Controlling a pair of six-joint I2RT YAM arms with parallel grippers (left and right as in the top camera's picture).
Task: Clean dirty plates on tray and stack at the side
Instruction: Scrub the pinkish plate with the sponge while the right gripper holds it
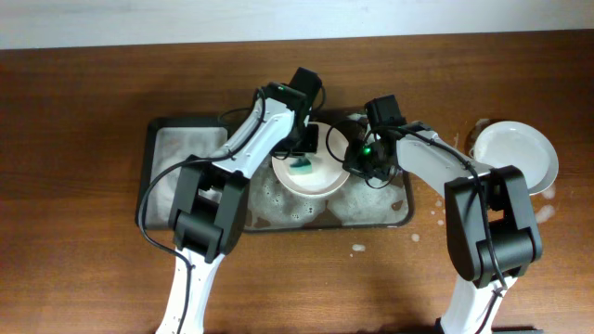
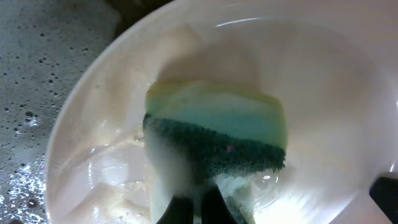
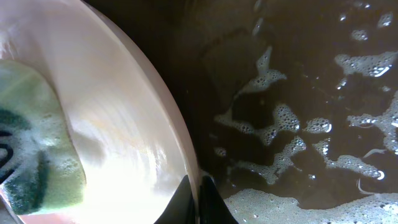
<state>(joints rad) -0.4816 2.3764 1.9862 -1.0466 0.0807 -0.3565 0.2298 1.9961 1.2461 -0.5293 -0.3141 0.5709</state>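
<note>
A white plate is held tilted above the soapy dark tray. My right gripper is shut on its right rim, one finger on each side. My left gripper is shut on a green and yellow sponge pressed inside the plate; the sponge also shows in the overhead view and the right wrist view. A second white plate sits on the table at the far right.
Foam and dark water cover the tray floor. Soap drops lie on the brown table in front of the tray. Both arms cross over the tray's middle.
</note>
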